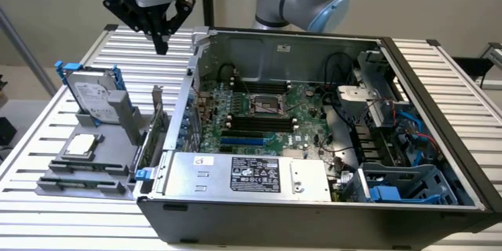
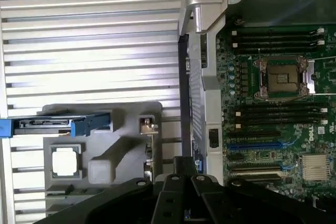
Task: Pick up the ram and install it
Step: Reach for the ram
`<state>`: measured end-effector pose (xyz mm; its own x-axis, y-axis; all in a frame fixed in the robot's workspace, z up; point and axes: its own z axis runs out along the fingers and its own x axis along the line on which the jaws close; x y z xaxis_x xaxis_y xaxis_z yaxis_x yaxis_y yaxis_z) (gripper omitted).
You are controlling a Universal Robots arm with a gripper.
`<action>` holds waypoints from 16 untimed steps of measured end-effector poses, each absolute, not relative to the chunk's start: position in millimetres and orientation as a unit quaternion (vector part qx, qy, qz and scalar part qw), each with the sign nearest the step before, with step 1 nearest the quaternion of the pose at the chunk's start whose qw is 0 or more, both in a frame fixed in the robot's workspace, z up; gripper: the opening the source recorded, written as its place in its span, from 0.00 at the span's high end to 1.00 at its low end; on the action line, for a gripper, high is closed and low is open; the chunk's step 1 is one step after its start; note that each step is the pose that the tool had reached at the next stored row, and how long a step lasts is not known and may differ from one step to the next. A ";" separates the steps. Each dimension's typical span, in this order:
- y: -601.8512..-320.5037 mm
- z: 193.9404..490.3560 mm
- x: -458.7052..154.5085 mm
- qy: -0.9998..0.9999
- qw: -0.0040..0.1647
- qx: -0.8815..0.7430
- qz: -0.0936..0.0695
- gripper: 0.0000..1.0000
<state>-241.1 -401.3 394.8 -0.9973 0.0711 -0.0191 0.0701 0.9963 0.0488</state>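
Ram (image 1: 88,167), as far as I can judge, is the long dark strip lying in a narrow groove at the near end of the grey holder (image 1: 55,191), though it is too dim to be sure. The holder stands on the slatted table (image 1: 47,227), at the exterior view's left of the open computer case (image 1: 314,230). On the same holder sit the silver processor chip (image 1: 82,145), the hard drive (image 1: 90,95) in its blue rails and the upright expansion card (image 1: 157,127).

The gripper (image 1: 161,45) hangs high above the table, beyond the far end of the holder and near the case's rear corner. Its fingers are pinched together on nothing, tips pointing down, and it is well apart from every part on the holder.

On the motherboard, the black memory slots (image 1: 255,123) near the processor socket (image 1: 267,104) look bare, with no green stick standing in them.

The task looks barely begun: nothing is grasped, lifted or seated, and the pick, the carry to a slot and the pressing home are all left to do
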 end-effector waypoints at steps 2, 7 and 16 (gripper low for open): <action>-401.3 394.6 -250.4 0.999 0.010 0.035 0.024 0.89; -401.2 392.8 -273.1 0.999 0.010 0.036 0.024 0.89; -399.5 386.2 -313.9 0.999 0.010 0.038 0.024 0.89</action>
<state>-313.9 -399.5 386.2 -0.9969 0.0761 -0.0190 0.0751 0.9960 0.0480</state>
